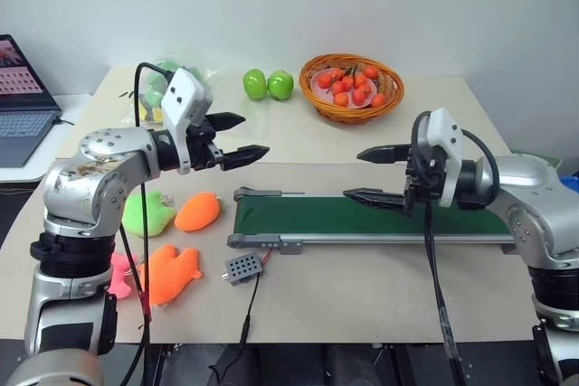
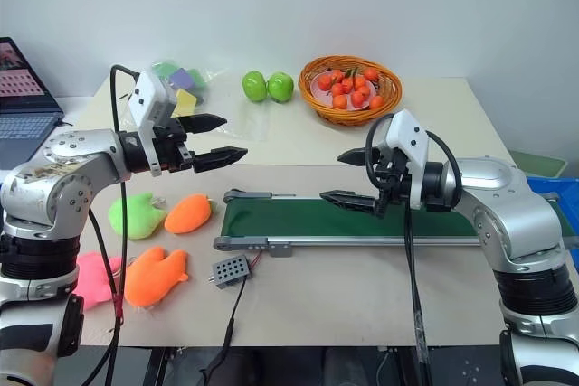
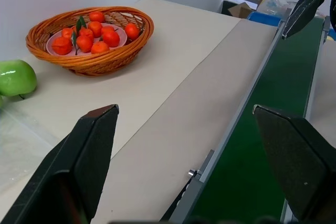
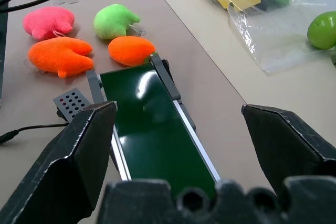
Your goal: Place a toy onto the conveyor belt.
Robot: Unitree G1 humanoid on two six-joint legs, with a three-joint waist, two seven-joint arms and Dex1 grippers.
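The hot-pink plush toy (image 2: 94, 277) lies at the table's front left, partly behind my left arm; the right wrist view shows the toy (image 4: 48, 22) whole. The dark-green conveyor belt (image 1: 362, 215) runs across the table's middle in a grey frame, bare. My left gripper (image 1: 246, 138) hangs open in the air above the plush toys, well off the table, holding nothing. Over the belt's middle my right gripper (image 1: 369, 174) is open and empty too, fingers pointing left.
Two orange plush toys (image 1: 197, 211) (image 1: 170, 272) and a lime-green one (image 1: 147, 214) lie left of the belt. A small grey control box (image 1: 243, 268) with a cable sits in front. Behind are a basket of oranges (image 1: 351, 88), two green apples (image 1: 268, 84), a bag of blocks (image 2: 181, 79) and a laptop (image 1: 20, 104).
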